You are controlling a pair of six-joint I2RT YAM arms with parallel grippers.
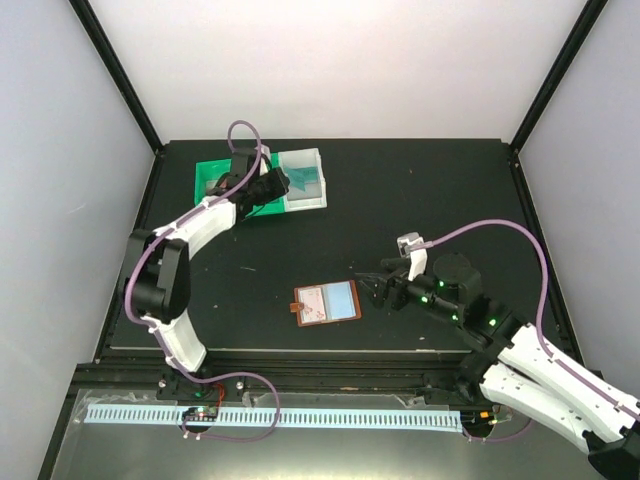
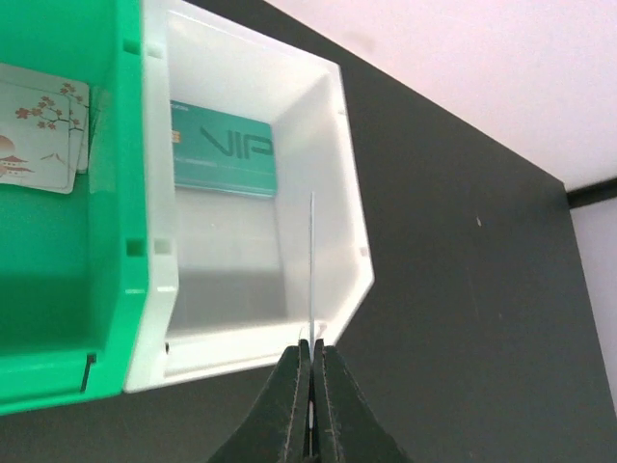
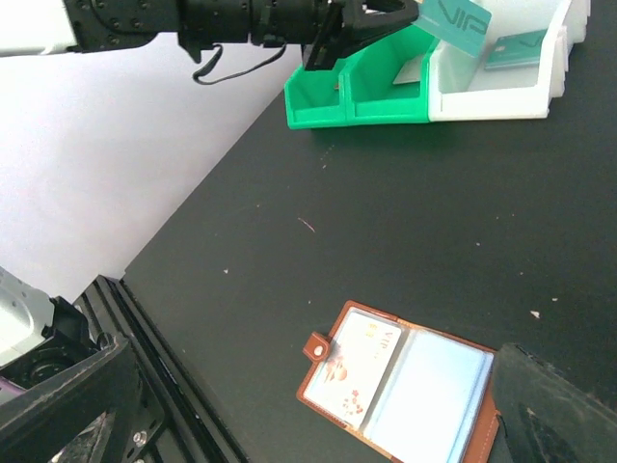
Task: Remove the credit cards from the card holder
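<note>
The brown card holder [image 1: 326,302] lies open on the black table, also in the right wrist view [image 3: 405,381]. Its left pocket holds a pale card with blossoms [image 3: 364,371]; the right pocket face looks pale blue. My right gripper [image 1: 377,287] is open at the holder's right edge, one finger [image 3: 559,415] over that edge. My left gripper [image 2: 311,349] is shut on a teal VIP card, seen edge-on [image 2: 311,260], and holds it over the white bin [image 2: 352,174]. The held card also shows in the right wrist view [image 3: 453,24].
A white bin [image 1: 305,180] holds another teal VIP card [image 2: 222,147]. The green bin [image 1: 215,178] beside it holds pale blossom cards [image 2: 39,140]. Both stand at the back left. Black frame posts stand at the table's back corners.
</note>
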